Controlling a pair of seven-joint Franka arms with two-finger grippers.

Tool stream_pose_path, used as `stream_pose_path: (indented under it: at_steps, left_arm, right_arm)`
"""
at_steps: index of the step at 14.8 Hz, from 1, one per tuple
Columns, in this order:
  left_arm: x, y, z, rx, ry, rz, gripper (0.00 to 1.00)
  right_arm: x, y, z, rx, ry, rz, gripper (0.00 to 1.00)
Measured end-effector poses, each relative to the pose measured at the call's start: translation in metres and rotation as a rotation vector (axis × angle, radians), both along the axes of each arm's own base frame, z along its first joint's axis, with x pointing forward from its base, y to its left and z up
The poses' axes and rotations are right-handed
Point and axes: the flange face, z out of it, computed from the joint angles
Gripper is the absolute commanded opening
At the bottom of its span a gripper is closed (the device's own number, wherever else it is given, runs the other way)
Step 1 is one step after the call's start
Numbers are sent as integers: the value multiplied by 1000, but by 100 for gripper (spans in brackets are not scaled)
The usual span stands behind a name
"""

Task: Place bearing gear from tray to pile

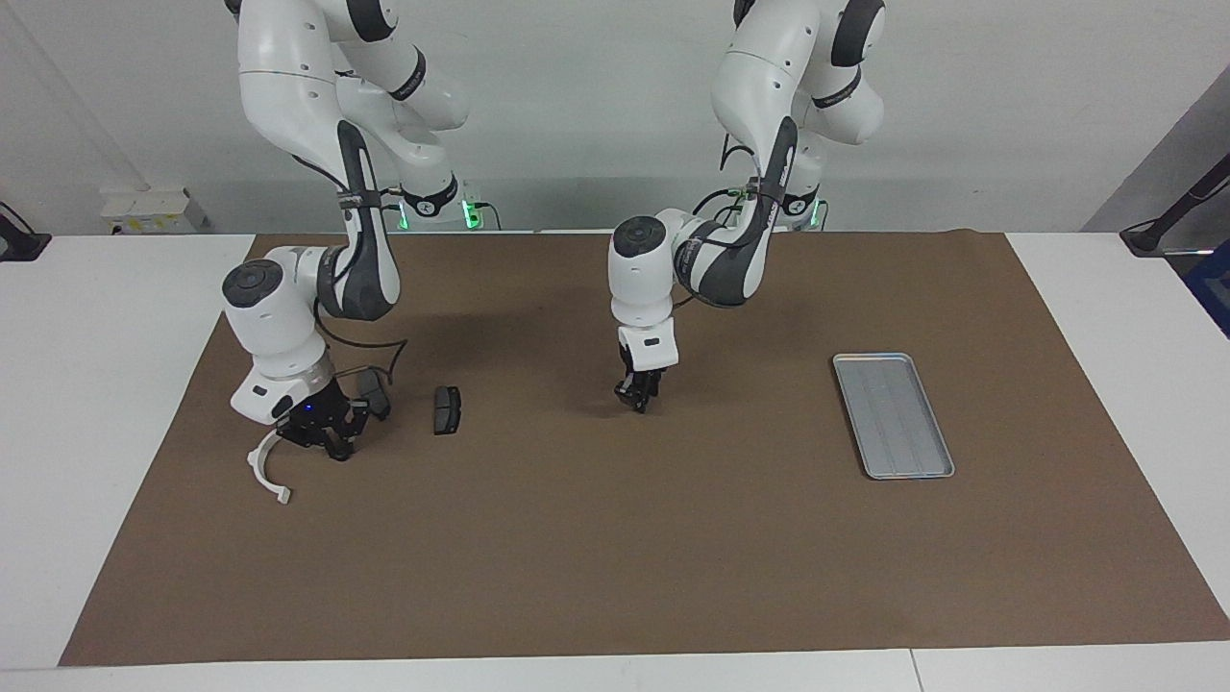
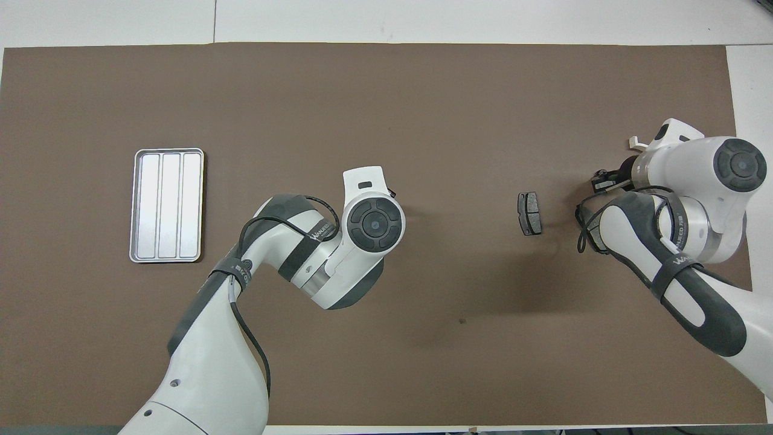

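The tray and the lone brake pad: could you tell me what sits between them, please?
Only the left hand, low over bare brown mat, between the tray and the brake pad; the facing view shows it.

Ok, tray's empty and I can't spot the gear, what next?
Probably lift the left gripper slightly off the mat: it hangs low mid-table, between the bare tray and the pile, hiding whatever is under it. The right gripper waits over the pile.

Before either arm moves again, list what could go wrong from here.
1. The right gripper sits low among the pile, close to the white bracket and a brake pad; moving away could knock them.
2. The left gripper hangs low over bare mat; whatever it may hold is hidden.
3. The tray looks empty and no bearing gear shows, so it may be misplaced.
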Motion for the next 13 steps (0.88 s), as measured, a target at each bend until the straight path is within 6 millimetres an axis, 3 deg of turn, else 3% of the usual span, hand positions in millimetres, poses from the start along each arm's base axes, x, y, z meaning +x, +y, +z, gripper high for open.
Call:
stream_pose_path:
  at_steps: [2,3,4,5,6,8,9,13]
  left_arm:
    - [11,2,25,24,4,-110,100]
    - [23,8,47,7,-15,-147,100]
    - [38,22,74,-17,-41,-180,100]
    - [57,46,107,-31,-73,-219,100]
    - [73,75,136,-34,-102,-249,100]
    - [98,133,171,-28,-145,-263,100]
    - [109,162,178,-13,-154,-276,100]
    - [141,286,169,110,-46,-540,100]
  right_arm:
    - [0,0,0,0,0,0,0]
    - [0,0,0,0,0,0,0]
    - [0,0,0,0,0,0,26]
    - [0,0,0,0,0,0,74]
    - [0,0,0,0,0,0,100]
    - [0,1,0,0,-1,1,100]
    - [0,2,0,1,-2,3,100]
    - [8,14,12,3,-28,19,100]
